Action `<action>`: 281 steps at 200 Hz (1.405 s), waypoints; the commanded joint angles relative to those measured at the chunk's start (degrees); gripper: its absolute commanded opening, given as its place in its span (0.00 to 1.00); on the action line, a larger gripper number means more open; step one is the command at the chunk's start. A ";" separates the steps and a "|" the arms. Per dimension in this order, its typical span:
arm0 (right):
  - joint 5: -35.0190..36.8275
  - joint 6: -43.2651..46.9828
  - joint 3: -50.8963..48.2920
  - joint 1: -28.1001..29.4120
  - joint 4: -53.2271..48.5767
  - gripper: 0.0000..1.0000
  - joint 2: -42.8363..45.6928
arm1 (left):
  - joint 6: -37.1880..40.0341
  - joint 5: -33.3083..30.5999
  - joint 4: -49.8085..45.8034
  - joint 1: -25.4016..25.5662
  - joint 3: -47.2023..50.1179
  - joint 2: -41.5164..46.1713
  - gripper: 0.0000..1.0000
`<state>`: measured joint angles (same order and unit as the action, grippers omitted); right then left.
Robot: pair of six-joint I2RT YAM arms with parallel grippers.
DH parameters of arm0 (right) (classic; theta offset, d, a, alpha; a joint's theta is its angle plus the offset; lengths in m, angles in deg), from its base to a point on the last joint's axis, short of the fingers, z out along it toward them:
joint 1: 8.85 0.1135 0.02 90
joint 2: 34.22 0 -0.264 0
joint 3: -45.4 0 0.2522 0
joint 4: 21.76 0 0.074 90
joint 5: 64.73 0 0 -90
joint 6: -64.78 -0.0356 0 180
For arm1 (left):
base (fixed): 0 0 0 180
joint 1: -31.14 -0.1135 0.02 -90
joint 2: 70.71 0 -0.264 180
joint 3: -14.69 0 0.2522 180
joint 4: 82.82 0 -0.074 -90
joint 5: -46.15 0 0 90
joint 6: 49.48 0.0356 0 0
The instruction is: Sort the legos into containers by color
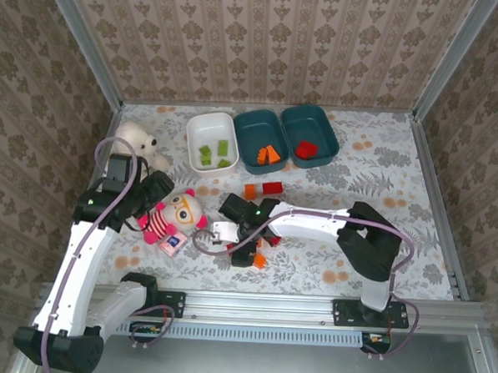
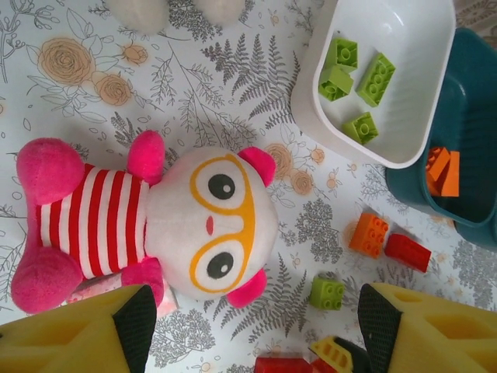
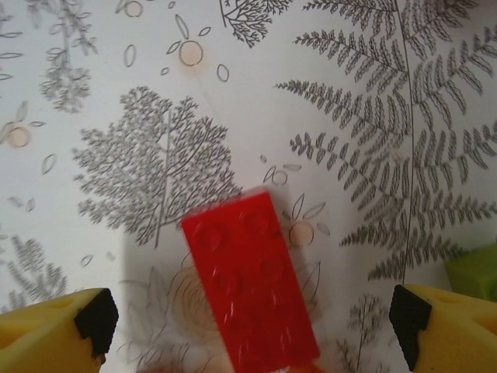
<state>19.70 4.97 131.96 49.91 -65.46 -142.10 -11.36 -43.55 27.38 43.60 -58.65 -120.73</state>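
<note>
My right gripper [image 3: 248, 330] is open just above the table, and a red lego [image 3: 252, 287] lies between its fingers, touching neither. A green lego [image 3: 475, 272] peeks in at the right. My left gripper [image 2: 252, 334] is open over the striped doll [image 2: 155, 225], holding nothing. A loose green lego [image 2: 327, 293], an orange one [image 2: 369, 235] and a red one [image 2: 408, 252] lie to its right. The white tray [image 1: 198, 127] holds green legos [image 1: 215, 153]. One teal tray [image 1: 251, 124] holds orange legos [image 1: 270, 154]; the other [image 1: 323, 123] holds a red one [image 1: 306, 148].
A white teddy bear [image 1: 138, 141] sits at the back left beside the white tray. The doll [image 1: 174, 216] lies between the two grippers. An orange lego [image 1: 259, 260] lies by the right gripper [image 1: 246, 241]. Metal frame rails edge the table.
</note>
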 commanded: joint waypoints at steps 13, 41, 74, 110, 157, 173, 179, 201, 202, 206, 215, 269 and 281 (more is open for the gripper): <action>0.04 2.31 2.39 -0.23 0.70 0.93 -3.47 | -0.60 0.91 -4.31 0.27 -0.71 1.24 0.73; 1.69 0.80 3.73 -0.23 1.15 0.89 -5.65 | 0.08 0.86 -4.61 0.27 -1.67 1.09 0.72; 4.03 -1.95 5.98 0.03 -0.19 0.64 -8.86 | 0.81 0.76 -4.58 0.32 -2.57 0.16 0.72; 6.91 -3.75 5.92 0.21 0.22 0.40 -7.84 | 1.42 1.15 -3.35 0.49 -3.04 -1.16 0.70; 8.31 -13.61 9.68 -6.29 1.54 0.34 3.27 | 4.17 2.88 1.49 4.49 -2.22 -4.62 0.70; 8.46 -18.32 11.29 -11.59 2.06 0.33 6.56 | 5.13 3.95 4.46 7.34 -1.58 -7.52 0.70; 8.90 -20.04 11.75 -13.97 2.53 0.33 7.40 | 5.65 4.45 5.66 8.68 -1.40 -8.98 0.70; 11.77 -26.53 14.53 -22.50 3.33 0.33 7.49 | 7.71 5.82 9.75 13.29 -2.44 -15.46 0.70; 11.88 -26.78 14.77 -23.01 3.36 0.33 7.41 | 7.86 5.88 9.82 13.29 -2.59 -15.81 0.70; 12.27 -28.06 15.29 -24.55 3.67 0.32 6.96 | 8.27 6.21 10.44 15.38 -2.99 -16.89 0.70; 13.33 -31.03 17.22 -27.93 3.68 0.32 5.31 | 9.06 7.00 11.78 17.25 -4.08 -19.90 0.70; 16.82 -43.31 31.84 -40.87 5.85 0.32 -10.88 | 14.41 9.36 13.73 22.64 -13.45 -33.78 0.69; 16.65 -44.03 35.62 -42.12 6.20 0.32 -14.73 | 14.43 9.61 13.88 22.76 -14.48 -35.06 0.69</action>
<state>34.61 -32.78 161.05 9.49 -59.53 -149.42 -0.15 -35.34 40.15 65.72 -69.57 -154.12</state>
